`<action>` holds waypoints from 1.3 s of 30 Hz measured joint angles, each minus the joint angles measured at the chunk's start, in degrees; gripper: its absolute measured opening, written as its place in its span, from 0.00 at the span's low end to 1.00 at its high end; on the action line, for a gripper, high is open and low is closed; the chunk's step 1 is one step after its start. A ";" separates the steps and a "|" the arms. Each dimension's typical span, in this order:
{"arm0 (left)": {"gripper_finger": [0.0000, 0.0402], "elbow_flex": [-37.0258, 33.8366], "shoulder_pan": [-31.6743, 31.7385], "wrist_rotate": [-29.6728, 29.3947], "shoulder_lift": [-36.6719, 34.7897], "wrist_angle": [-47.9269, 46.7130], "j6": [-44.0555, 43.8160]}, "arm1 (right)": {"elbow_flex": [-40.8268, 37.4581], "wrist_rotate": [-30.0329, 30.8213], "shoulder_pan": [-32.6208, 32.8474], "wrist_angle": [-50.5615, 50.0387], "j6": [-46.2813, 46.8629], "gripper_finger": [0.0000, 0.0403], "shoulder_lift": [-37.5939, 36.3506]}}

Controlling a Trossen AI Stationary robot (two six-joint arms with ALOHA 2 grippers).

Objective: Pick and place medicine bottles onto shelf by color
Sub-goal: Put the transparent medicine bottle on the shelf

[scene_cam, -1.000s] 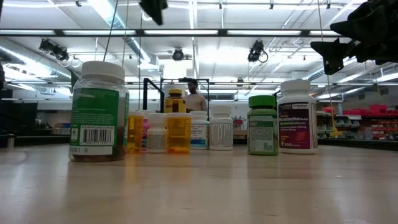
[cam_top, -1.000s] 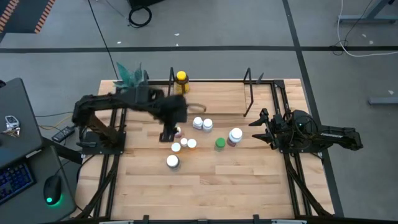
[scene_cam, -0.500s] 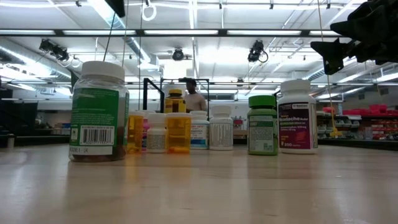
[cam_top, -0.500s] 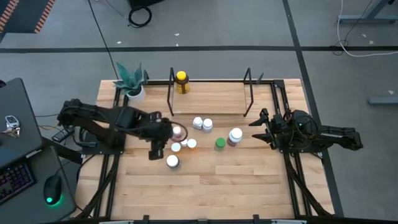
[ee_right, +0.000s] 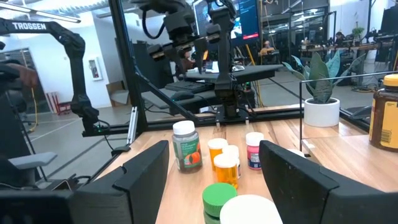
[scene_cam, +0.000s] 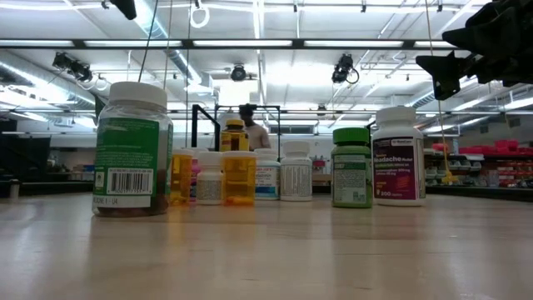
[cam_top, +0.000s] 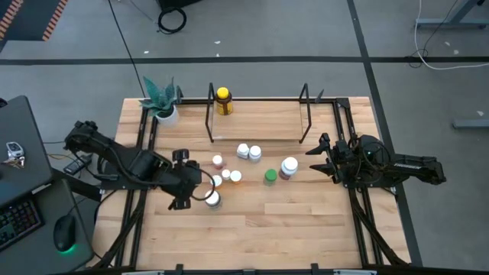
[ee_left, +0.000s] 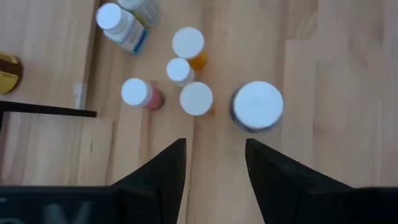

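Several medicine bottles stand upright on their bases in a cluster mid-table: a large white-capped one (cam_top: 212, 198), small white-capped orange ones (cam_top: 235, 176), a pinkish one (cam_top: 218, 161), a green one (cam_top: 270, 176) and a white one (cam_top: 289, 166). A yellow-capped amber bottle (cam_top: 222, 100) stands on the shelf (cam_top: 260, 122) at the far edge. My left gripper (cam_top: 182, 203) hovers open just left of the large bottle (ee_left: 257, 106), holding nothing. My right gripper (cam_top: 317, 156) waits open at the right, raised above the table (scene_cam: 454, 62), pointing at the cluster.
A white pot with a green plant (cam_top: 162, 107) stands at the far left corner beside the shelf's black uprights (cam_top: 210, 114). Bare wooden tabletop (cam_top: 267, 229) lies along the near edge. A person shows in the room far behind (scene_cam: 250, 125).
My left gripper has swung from over the cluster near the shelf toward the table's near and left edges, sinking a little and turning, and now hangs beside the large white-capped bottle. No bottle has moved.
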 joint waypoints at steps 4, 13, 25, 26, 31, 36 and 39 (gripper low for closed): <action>0.43 -0.09 -1.15 0.00 1.16 0.01 -0.01 | 0.02 0.00 0.00 0.00 0.01 0.64 0.00; 0.56 -0.09 -1.87 1.20 4.30 -1.20 2.00 | 0.00 0.02 0.00 -0.01 0.01 0.64 0.00; 0.52 -0.09 -1.45 4.04 4.73 -1.42 -1.63 | 0.02 0.00 0.00 -0.01 0.02 0.64 0.00; 0.50 -0.09 -1.71 4.04 4.73 -1.42 -1.62 | 0.02 0.00 0.00 -0.02 0.01 0.64 0.00; 0.48 -0.04 -2.15 3.21 6.11 -1.77 -1.99 | 0.02 0.00 0.00 -0.02 0.00 0.64 0.00; 0.53 0.62 -1.95 3.89 7.76 -4.41 -1.65 | 0.02 0.01 0.00 0.00 0.01 0.64 0.00; 0.56 1.71 -1.48 3.85 7.62 -5.30 -1.74 | 0.01 0.00 0.00 0.00 0.00 0.64 0.00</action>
